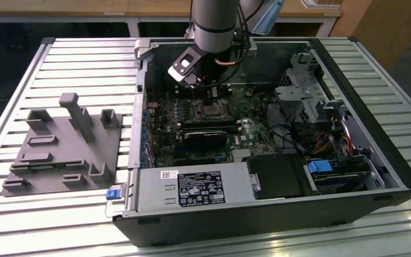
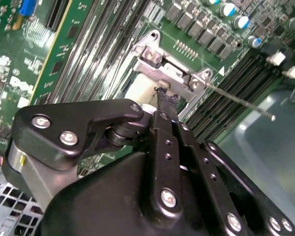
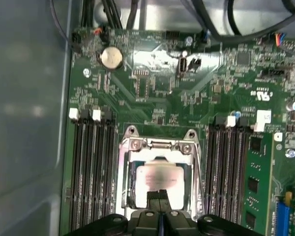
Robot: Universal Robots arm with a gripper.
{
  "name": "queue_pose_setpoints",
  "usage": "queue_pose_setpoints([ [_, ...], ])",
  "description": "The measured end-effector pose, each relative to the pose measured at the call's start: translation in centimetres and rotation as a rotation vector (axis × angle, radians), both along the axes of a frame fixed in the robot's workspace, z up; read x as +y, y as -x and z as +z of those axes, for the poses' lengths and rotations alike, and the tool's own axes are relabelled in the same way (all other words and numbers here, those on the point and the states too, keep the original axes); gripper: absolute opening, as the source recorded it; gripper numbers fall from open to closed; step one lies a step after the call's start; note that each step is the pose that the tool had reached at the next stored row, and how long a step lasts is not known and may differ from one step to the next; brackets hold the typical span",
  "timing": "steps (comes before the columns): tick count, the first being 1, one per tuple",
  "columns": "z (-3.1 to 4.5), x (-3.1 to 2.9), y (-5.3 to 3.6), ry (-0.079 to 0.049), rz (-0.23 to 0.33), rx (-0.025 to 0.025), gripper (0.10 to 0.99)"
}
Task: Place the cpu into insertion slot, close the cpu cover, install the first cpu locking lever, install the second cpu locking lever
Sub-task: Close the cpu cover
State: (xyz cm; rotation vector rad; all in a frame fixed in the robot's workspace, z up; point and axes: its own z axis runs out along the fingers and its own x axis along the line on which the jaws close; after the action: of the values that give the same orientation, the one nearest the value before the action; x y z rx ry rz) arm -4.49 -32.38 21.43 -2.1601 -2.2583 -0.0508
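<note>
Beneath my jaws: cpu [image 3: 159, 179] seated, cpu cover [image 3: 125, 172] down over it.
Jaws pressed together, tips at the cover's edge.

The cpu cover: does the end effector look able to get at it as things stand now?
Probably yes. The end effector hangs right at the edge of the cpu cover, which lies over the cpu, and in the first wrist view no cable or other part stands between them.
</note>
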Motion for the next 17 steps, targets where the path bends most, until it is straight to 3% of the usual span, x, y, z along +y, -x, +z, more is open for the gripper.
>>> queue_pose_setpoints([
  [5, -0.49, 0.0, 0.69, 0.0, 0.003, 0.0, 0.106],
  [17, -1.34, 0.0, 0.85, 0.0, 0.005, -0.0013, 0.106],
])
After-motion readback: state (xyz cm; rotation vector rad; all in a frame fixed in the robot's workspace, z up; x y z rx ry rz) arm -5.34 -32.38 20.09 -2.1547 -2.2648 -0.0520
